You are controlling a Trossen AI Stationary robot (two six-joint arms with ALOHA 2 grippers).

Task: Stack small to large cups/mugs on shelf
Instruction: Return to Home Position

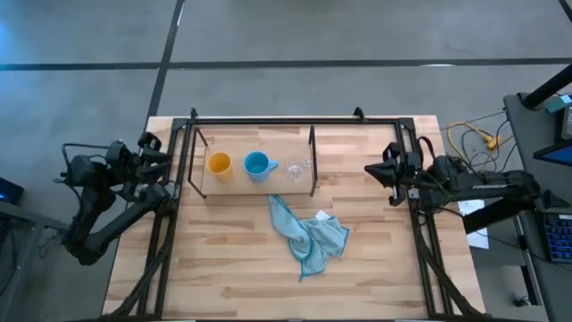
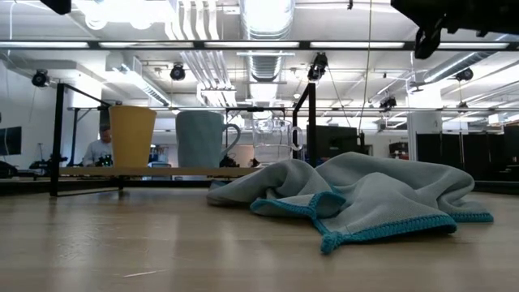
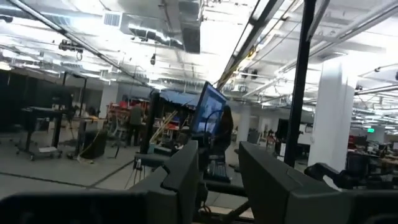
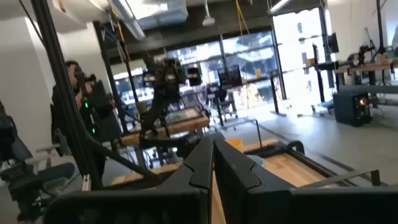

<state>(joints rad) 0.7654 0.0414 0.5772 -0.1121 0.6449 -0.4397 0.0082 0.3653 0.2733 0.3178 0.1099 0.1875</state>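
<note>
Yellow-orange cup (image 1: pixel 219 165) sat at the shelf's left, light blue mug (image 1: pixel 257 165) in the middle, clear glass cup (image 1: pixel 298 168) on the right. Shelf (image 1: pixel 237 185) was pale wood with a thin black frame. Cloth (image 1: pixel 308 237), nearer, was pale grey-blue with teal edging. Tabletop (image 1: pixel 223 268) was light butcher-block with a striped plank pattern. Floor (image 1: pixel 357 36) was grey with dark seams.

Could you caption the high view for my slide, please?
Yellow cup, blue mug, clear glass in a row on the shelf; left gripper, right gripper aside.

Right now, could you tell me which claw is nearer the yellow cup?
Left. The left claw sits off the shelf end by the yellow cup; the right claw is beyond the opposite end.
</note>
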